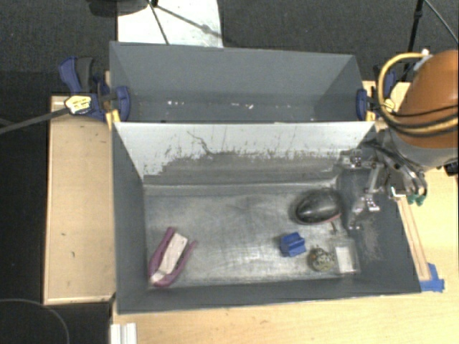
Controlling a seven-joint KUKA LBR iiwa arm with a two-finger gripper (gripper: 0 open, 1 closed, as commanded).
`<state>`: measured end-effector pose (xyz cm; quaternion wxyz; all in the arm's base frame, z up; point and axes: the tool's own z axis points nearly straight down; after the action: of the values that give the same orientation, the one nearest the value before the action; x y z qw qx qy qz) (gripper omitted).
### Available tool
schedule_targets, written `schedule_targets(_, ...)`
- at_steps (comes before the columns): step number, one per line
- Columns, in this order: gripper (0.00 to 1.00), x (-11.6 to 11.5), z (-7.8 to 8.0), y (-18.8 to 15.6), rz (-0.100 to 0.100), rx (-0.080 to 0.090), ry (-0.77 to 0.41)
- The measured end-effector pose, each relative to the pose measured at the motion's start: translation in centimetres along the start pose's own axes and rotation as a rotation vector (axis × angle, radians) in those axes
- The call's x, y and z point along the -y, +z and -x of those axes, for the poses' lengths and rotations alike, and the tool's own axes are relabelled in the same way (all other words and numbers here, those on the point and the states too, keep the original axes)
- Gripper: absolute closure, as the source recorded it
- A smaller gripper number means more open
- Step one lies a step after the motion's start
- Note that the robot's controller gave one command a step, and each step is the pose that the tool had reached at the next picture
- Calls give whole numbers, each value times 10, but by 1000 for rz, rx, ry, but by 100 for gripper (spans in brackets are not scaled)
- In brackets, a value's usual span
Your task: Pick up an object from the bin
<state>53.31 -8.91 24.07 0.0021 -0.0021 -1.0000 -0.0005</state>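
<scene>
The claw (356, 213) hung low in the bin (237, 143), open or closed I could not tell, maybe to be close to the dark, smooth, egg-shaped lump (317, 208) lying just beside it, with a speckled ball (322, 259) near, a blue block (292, 245) farther, and a purple packet (169, 256) far off.

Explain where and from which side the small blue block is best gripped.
Probably from straight above, closing on two opposite flat sides of the blue block. It lies free, apart from the dark oval thing and the speckled round thing.
</scene>
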Motion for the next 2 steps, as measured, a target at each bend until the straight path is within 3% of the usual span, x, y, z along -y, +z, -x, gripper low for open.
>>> schedule_targets(1,100,0,2,-4,-2,8,-5)
schedule_targets(2,0,0,2,-4,-2,8,-7)
